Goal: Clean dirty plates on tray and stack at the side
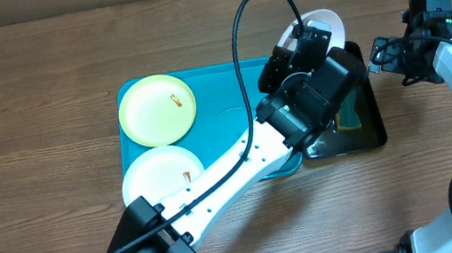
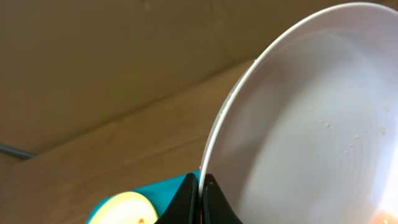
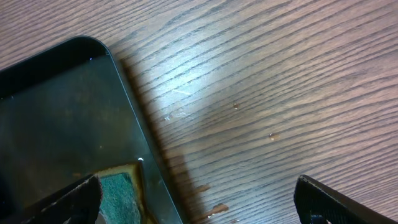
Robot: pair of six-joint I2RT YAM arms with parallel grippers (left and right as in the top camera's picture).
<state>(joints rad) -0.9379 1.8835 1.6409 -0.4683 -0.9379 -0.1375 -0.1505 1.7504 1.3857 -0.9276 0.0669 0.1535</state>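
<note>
My left gripper (image 1: 298,37) is shut on the rim of a white plate (image 1: 319,25) and holds it tilted on edge above the black water tray (image 1: 375,118). In the left wrist view the fingers (image 2: 200,198) pinch the plate's edge (image 2: 298,130), which carries water drops. A pale yellow-green plate (image 1: 157,110) with an orange smear and a second white plate (image 1: 158,174) with a smear lie on the turquoise tray (image 1: 230,90). My right gripper (image 1: 385,51) is open and empty, right of the black tray (image 3: 56,118), with its fingers (image 3: 199,202) wide over wet wood.
A green-and-yellow sponge (image 3: 118,193) lies in the black tray; it also shows in the overhead view (image 1: 348,115). Water drops spot the wood beside the tray. The left arm stretches diagonally over the turquoise tray's front right corner. A cardboard wall stands behind the table.
</note>
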